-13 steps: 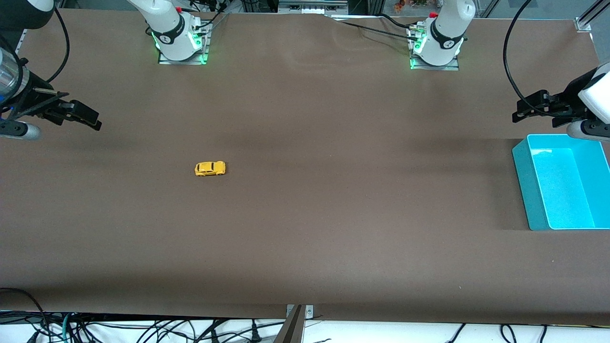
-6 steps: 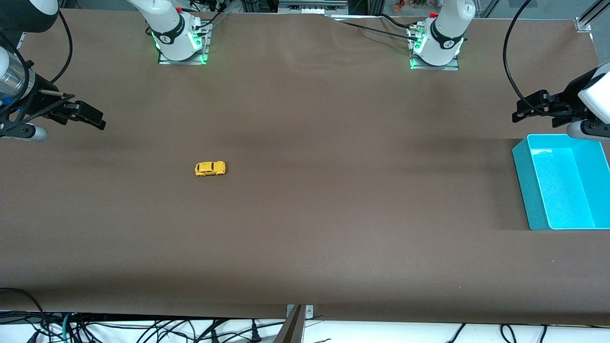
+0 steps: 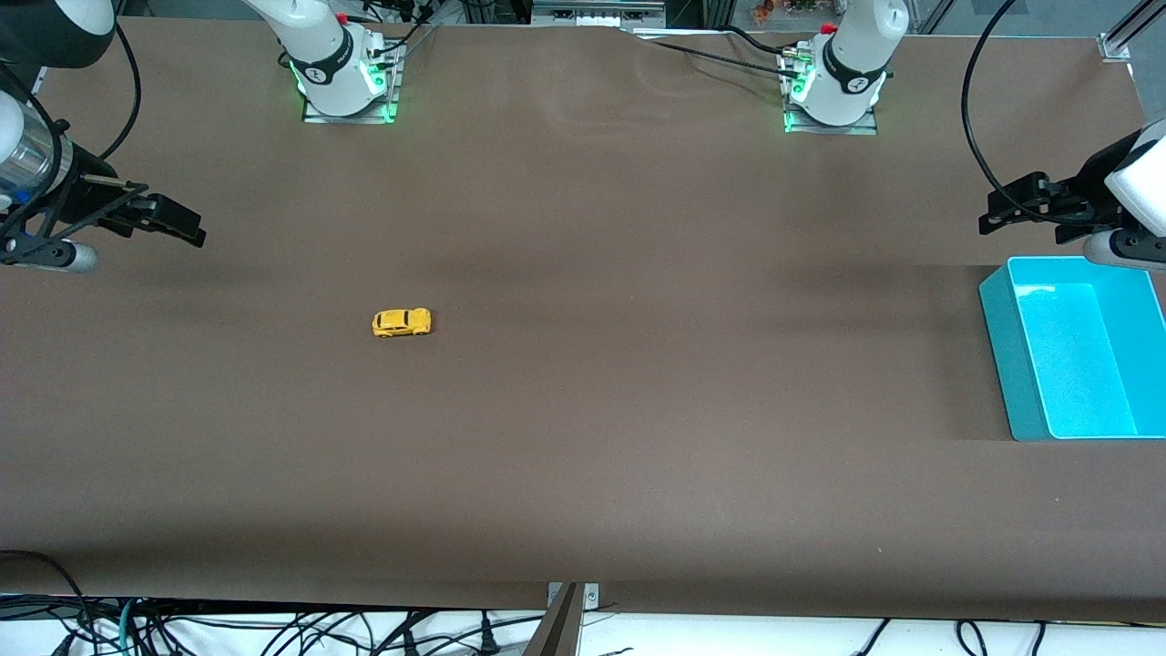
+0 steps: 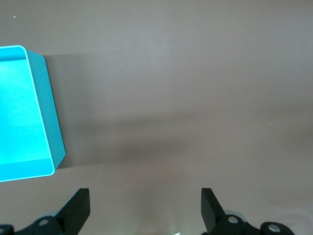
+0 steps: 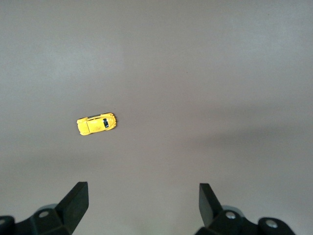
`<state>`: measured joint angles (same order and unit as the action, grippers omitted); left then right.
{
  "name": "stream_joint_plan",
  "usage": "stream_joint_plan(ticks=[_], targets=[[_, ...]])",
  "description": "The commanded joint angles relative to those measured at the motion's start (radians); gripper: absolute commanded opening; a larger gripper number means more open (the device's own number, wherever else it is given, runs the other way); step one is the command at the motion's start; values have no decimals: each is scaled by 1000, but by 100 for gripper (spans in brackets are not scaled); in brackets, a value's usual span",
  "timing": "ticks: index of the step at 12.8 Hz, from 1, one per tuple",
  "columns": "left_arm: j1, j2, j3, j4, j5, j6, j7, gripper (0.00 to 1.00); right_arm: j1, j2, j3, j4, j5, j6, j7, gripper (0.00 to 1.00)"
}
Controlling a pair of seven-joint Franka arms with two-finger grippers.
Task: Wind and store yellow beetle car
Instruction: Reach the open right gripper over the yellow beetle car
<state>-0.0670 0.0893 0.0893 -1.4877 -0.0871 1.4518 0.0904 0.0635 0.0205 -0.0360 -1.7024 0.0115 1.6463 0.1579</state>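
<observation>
1. Front view shows the yellow beetle car resting on its wheels on the brown table, toward the right arm's end; it lies lengthwise along the table, touching nothing, with bare surface all around it.

2. The right gripper hangs in the air over the table's edge at the right arm's end, well apart from the car; its fingers are spread wide, nothing between them; the right wrist view confirms this, the two dark fingertips standing far apart with the yellow car small on the table below and between their lines.

3. The turquoise bin sits at the left arm's end of the table, open side up, nothing visible inside it; it is well apart from the car, about half the table length between them.

4. The left gripper hovers in the air just beside the bin's rim on the side toward the bases; its fingers are parted and hold nothing; in the left wrist view the two fingertips stand wide apart over bare table, the bin's corner showing nearby.
</observation>
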Motion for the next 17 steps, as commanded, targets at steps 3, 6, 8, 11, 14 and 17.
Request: stream_joint_plan(ticks=[3, 6, 8, 11, 14, 17], targets=[[1, 1, -3, 9, 18, 2, 14, 100, 41, -1, -4, 10, -13, -7, -9, 100], [1, 1, -3, 9, 18, 2, 14, 100, 48, 27, -2, 6, -13, -8, -185, 100], [1, 1, -3, 9, 18, 2, 14, 100, 55, 65, -2, 4, -7, -14, -393, 100], [1, 1, -3, 9, 20, 2, 14, 100, 58, 99, -2, -3, 1, -11, -721, 100], [1, 1, -3, 9, 18, 2, 14, 100, 119, 105, 25, -64, -13, 12, -892, 100], [1, 1, -3, 9, 18, 2, 14, 100, 121, 99, 97, -155, -16, 116, -1032, 100]])
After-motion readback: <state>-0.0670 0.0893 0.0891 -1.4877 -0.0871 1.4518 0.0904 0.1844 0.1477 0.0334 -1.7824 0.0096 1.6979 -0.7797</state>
